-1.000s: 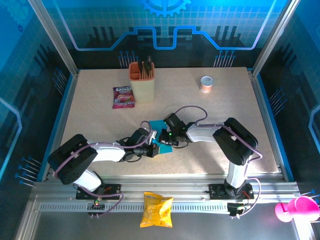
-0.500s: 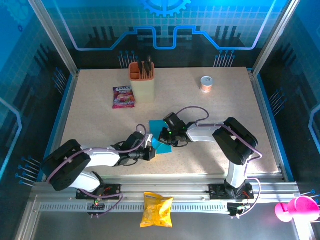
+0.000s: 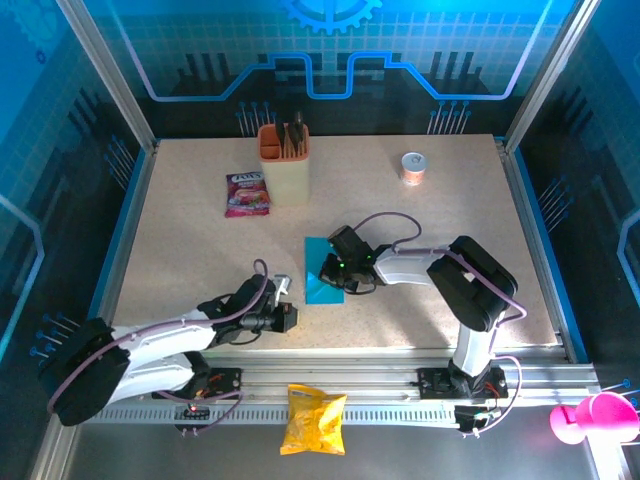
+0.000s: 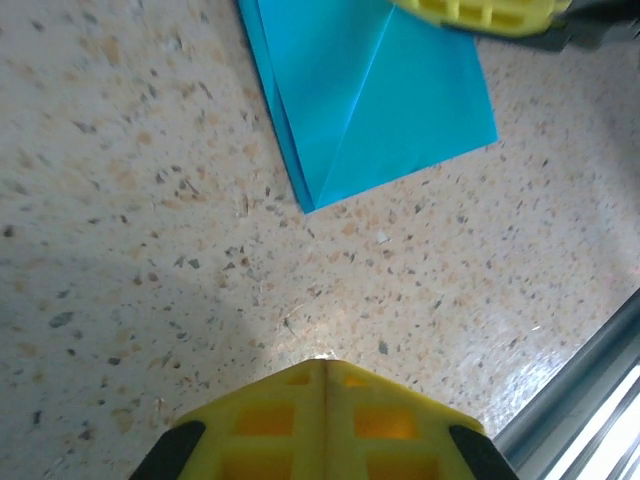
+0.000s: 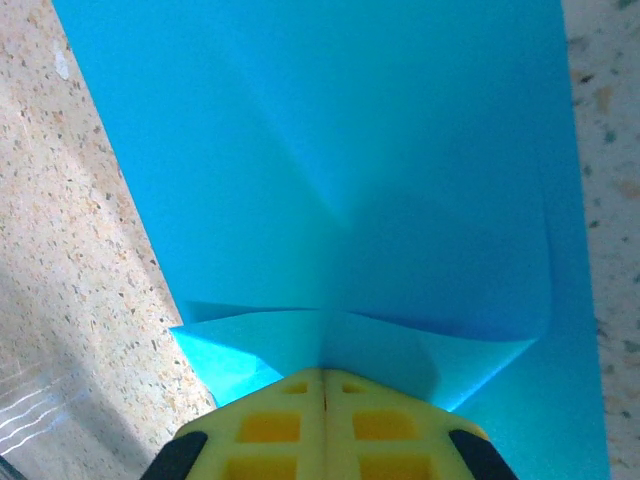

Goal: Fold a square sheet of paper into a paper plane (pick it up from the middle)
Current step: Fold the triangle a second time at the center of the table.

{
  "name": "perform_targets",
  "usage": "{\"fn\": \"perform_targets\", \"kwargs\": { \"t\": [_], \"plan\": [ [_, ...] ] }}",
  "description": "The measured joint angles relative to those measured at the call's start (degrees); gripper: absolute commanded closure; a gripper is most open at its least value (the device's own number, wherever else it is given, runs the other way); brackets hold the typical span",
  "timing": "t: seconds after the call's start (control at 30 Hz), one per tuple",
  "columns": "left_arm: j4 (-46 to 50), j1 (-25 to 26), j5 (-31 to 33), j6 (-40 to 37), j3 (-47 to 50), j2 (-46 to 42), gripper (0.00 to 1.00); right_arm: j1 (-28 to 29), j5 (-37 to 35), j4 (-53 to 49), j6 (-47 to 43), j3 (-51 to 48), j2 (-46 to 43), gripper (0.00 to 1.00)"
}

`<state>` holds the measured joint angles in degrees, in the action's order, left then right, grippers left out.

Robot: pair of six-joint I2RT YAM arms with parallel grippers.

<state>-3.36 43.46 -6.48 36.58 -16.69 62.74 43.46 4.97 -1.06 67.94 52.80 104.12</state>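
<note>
The square sheet of paper [image 3: 320, 268] is bright cyan and lies folded on the speckled table, with layered edges and a diagonal crease [image 4: 360, 90]. My right gripper [image 3: 338, 272] is low over its right edge. In the right wrist view its tips [image 5: 323, 372] are shut on a raised flap of the paper [image 5: 300, 180], and a ridge runs from the seam between them. My left gripper [image 3: 287, 316] sits near and left of the sheet, apart from it. Its tips [image 4: 325, 365] are shut with nothing between them, over bare table. A paper plane is out of view.
An orange-cream holder [image 3: 284, 160] and a pink snack packet [image 3: 246, 193] stand at the back left. A small cup [image 3: 412, 167] is at the back right. A yellow crisp bag [image 3: 314, 418] lies on the front rail. The table's metal edge [image 4: 600, 400] is close to my left gripper.
My left arm has drawn back towards the near left, off the sheet, uncovering its left part. The right gripper has stayed in place on the paper.
</note>
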Motion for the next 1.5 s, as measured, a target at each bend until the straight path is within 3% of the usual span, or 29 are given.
{"fn": "perform_targets", "kwargs": {
  "t": [0.13,0.33,0.57,0.9,1.1,1.3,1.5],
  "plan": [
    [1.20,-0.17,1.75,-0.59,-5.55,1.75,1.00,0.31,-0.85,1.18,0.00,-1.44,-0.90,1.00],
    [-0.98,-0.61,0.98,-2.89,-16.11,15.80,1.00,0.42,-1.14,3.54,0.02,-3.04,-1.38,1.00],
    [-4.31,-0.66,-0.46,-3.67,-16.63,25.51,1.00,0.42,-1.14,4.61,0.02,-3.74,-1.60,1.00],
    [-11.65,-0.66,0.48,-2.10,-8.20,21.18,1.00,0.42,-0.85,5.03,0.02,-5.25,-2.78,1.00],
    [-9.03,-0.66,1.16,-0.39,-3.52,14.21,1.00,0.42,-0.68,5.73,0.02,-6.25,-3.30,1.00],
    [-2.84,-0.66,2.73,-0.35,-3.87,8.46,1.00,0.42,-0.46,6.05,-1.18,-6.29,-3.28,1.00],
    [-2.27,-0.90,3.26,-2.14,-9.51,10.34,1.00,0.52,-0.48,6.05,-2.25,-6.27,-3.23,1.00]
  ]
}}
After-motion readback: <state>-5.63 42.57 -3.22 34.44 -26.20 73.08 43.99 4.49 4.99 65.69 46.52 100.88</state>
